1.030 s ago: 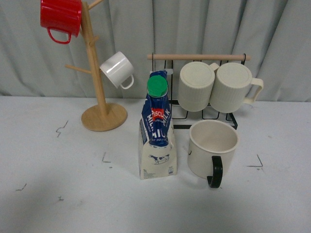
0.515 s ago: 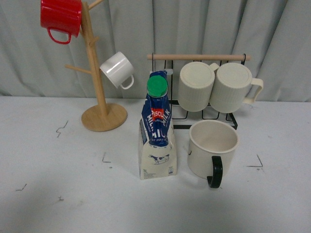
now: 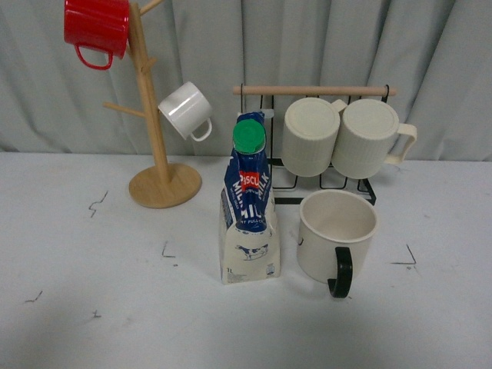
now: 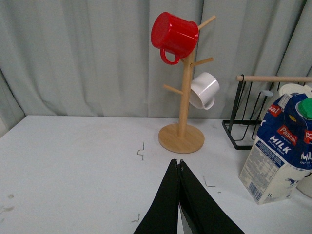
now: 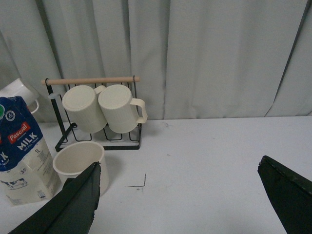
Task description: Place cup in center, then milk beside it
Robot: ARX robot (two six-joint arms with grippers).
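The cup [image 3: 337,236], wide and cream with a black handle toward the camera, stands upright on the white table right of centre. The milk [image 3: 249,201], a blue and cream carton with a green cap, stands upright just left of the cup, a small gap between them. Neither arm shows in the front view. In the left wrist view my left gripper [image 4: 180,163] is shut and empty above the table, with the milk [image 4: 280,151] off to one side. In the right wrist view my right gripper [image 5: 178,180] is open and empty, with the cup [image 5: 79,162] beside one finger and the milk [image 5: 22,151] beyond.
A wooden mug tree [image 3: 157,161] at the back left carries a red mug [image 3: 96,29] and a small white mug [image 3: 186,111]. A black wire rack [image 3: 323,181] behind the cup holds two ribbed cream mugs [image 3: 342,138]. A grey curtain closes the back.
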